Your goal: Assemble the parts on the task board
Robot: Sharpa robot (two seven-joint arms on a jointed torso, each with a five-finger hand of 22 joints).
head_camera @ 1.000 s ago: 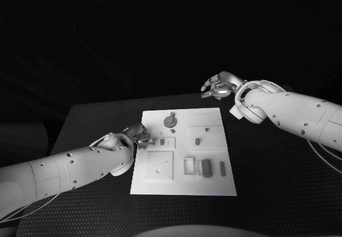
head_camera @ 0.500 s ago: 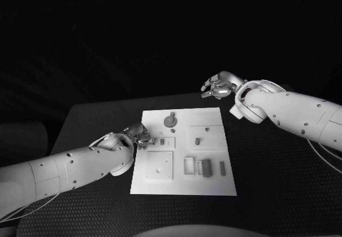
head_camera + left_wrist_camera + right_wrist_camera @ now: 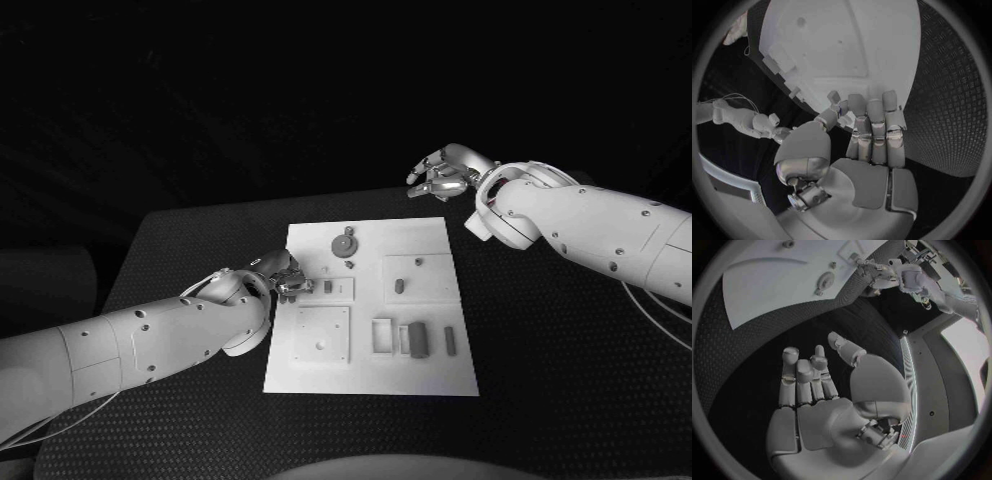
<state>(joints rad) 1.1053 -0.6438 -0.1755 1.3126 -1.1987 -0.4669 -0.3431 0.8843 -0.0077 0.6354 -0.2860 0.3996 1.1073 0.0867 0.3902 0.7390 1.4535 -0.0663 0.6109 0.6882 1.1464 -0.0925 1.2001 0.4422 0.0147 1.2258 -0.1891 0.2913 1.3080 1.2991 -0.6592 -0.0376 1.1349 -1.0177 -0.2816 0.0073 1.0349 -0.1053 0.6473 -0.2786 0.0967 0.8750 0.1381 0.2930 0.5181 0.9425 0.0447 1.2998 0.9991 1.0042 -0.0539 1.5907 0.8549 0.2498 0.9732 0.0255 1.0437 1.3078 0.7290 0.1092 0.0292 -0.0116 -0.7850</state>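
Note:
The white task board [image 3: 372, 375] lies in the middle of the table. On it are a round disc part [image 3: 345, 245], a small peg [image 3: 418, 262], a small block [image 3: 395, 286], a square plate [image 3: 322, 333], a frame [image 3: 382, 335], a dark block [image 3: 417, 339] and a slim bar [image 3: 449, 341]. My left hand [image 3: 281, 278] is at the board's left edge, fingertips beside a tiny part [image 3: 329, 288]. In the left wrist view that hand [image 3: 870, 130] reaches onto the board [image 3: 848, 45] with straight fingers and the thumb close against them; whether anything is pinched is unclear. My right hand [image 3: 444, 172] hovers beyond the board's far right corner, holding nothing, fingers apart [image 3: 811, 377].
Black textured table [image 3: 548, 340] surrounds the board on all sides. The table's far edge runs just behind the right hand. My left forearm [image 3: 130, 345] crosses the near left of the table, my right forearm [image 3: 606, 235] the far right.

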